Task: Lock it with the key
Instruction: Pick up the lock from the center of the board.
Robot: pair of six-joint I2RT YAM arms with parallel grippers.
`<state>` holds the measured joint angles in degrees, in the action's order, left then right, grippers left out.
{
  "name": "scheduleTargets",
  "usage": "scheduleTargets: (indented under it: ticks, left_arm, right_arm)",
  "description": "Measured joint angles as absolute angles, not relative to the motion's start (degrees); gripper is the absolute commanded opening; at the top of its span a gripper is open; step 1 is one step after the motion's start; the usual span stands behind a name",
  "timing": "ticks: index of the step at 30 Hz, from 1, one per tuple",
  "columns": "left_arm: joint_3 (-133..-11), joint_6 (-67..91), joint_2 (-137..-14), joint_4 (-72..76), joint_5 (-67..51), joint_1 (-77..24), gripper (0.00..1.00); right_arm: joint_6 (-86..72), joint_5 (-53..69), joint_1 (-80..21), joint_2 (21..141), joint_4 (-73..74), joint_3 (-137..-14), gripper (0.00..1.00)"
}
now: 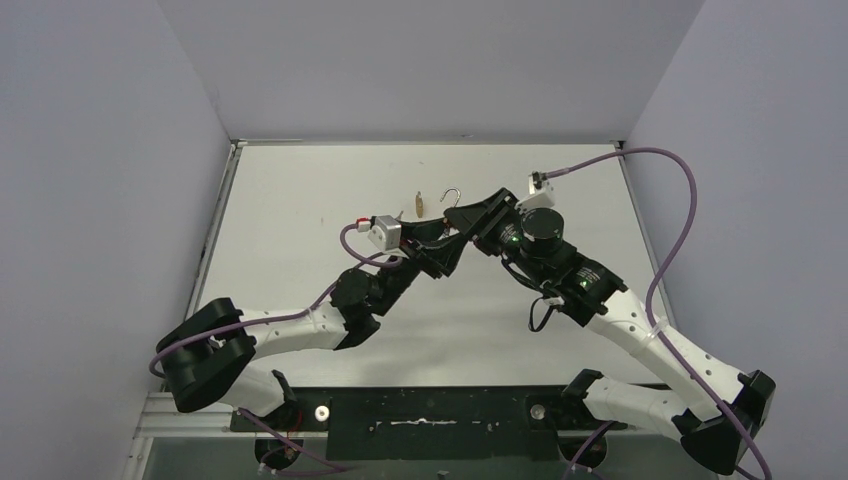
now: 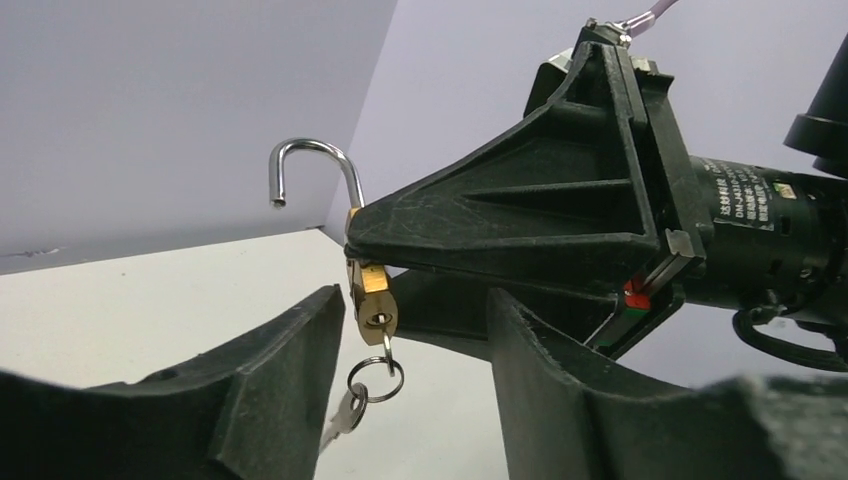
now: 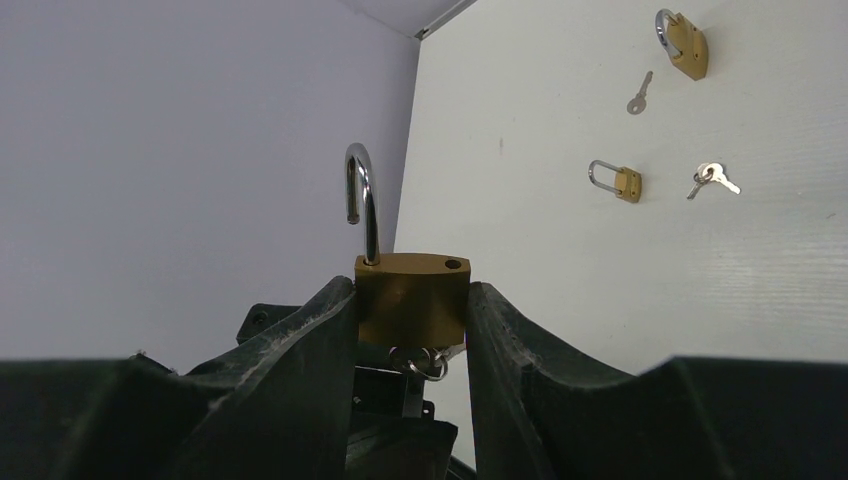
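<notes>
Nearest, the left gripper point(image 2: 415, 330) stood released, jaws spread either side of the key ring point(image 2: 376, 380) dangling under the padlock point(image 3: 410, 285). Just beyond, the right gripper point(image 3: 410, 310) clenched the padlock's brass body above the table's far middle. Its shackle point(image 3: 362, 195) was swung open, so locking was not yet done.

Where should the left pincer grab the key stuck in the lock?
Probably the key's flat head, poking out under the lock, just above the ring. Come up from below with the left pincer open, one finger on each flat face. The right pincer hugs the lock's sides, so only the bottom is free.
</notes>
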<state>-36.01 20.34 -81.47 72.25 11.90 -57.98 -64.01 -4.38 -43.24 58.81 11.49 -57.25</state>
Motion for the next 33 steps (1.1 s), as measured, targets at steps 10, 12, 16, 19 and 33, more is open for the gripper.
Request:
scheduleTargets:
  ticks: [10, 12, 16, 19, 33]
  left_arm:
    - [-35.9, 18.7, -81.62, 72.38, 16.62, -57.63, 0.0]
    - [-35.68, 18.7, -81.62, 72.64, 16.8, -57.58, 0.0]
    - [-35.0, 18.72, -81.54, 73.43, 16.71, -57.34, 0.0]
    - [-34.57, 18.74, -81.3, 73.56, 15.9, -56.84, 0.0]
    - [-31.16, 24.25, -61.67, 58.17, -4.32, -42.48, 0.0]
  right_arm:
    - [-64.01, -3.9, -43.35, 59.61, 9.41, -57.28, 0.08]
    - [-64.01, -3.75, -43.38, 59.83, 9.23, -57.28, 0.09]
    - [-63.86, -3.46, -43.57, 59.96, 9.23, -57.28, 0.41]
    - [-63.57, -3.07, -43.57, 60.47, 8.95, -57.54, 0.72]
    - [-40.53, 6.85, -34.61, 57.98, 10.92, -66.26, 1.0]
